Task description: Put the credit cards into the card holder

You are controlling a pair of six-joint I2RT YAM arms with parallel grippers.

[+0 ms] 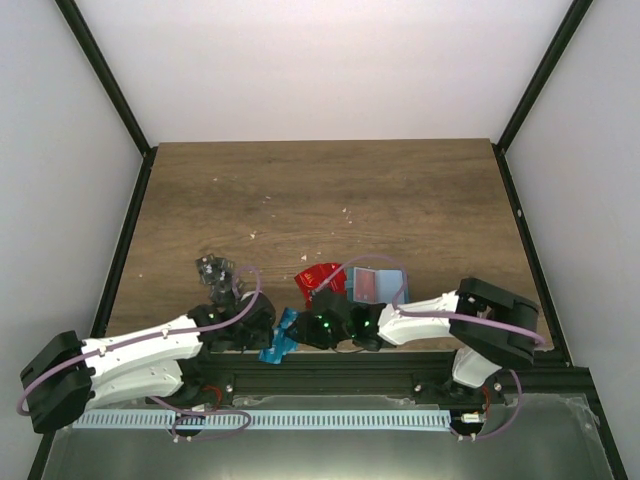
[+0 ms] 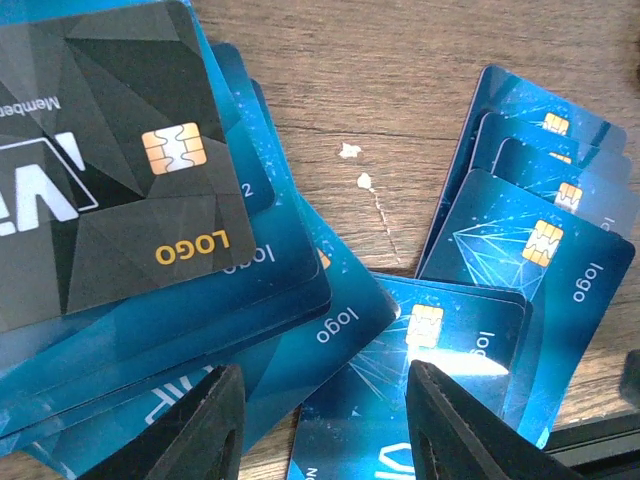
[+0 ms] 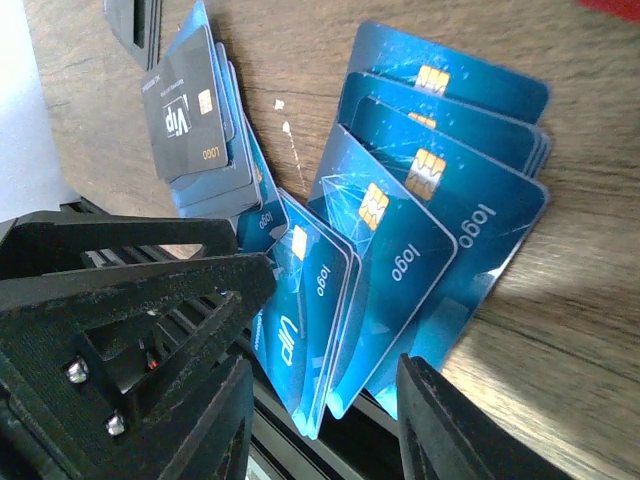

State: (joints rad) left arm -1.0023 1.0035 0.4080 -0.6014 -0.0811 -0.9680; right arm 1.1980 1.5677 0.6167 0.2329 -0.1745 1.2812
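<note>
Several bright blue credit cards [image 1: 280, 340] lie fanned at the table's near edge, some overhanging it; they fill the left wrist view [image 2: 520, 250] and the right wrist view [image 3: 420, 200]. A dark patterned card [image 2: 110, 160] lies on the left blue pile and also shows in the right wrist view [image 3: 190, 120]. Red cards [image 1: 320, 280] lie beside the teal-blue card holder [image 1: 390, 282], which has a reddish card on or in it. My left gripper [image 2: 325, 400] is open just above the blue cards. My right gripper [image 3: 320, 400] is open over the overhanging blue cards, facing the left one.
More dark patterned cards [image 1: 212, 270] lie beyond the left gripper. A black rail [image 1: 350, 375] runs along the table's front edge under the overhanging cards. Small white specks [image 2: 350, 150] dot the wood. The left gripper's black body [image 3: 110, 300] crowds the right wrist view.
</note>
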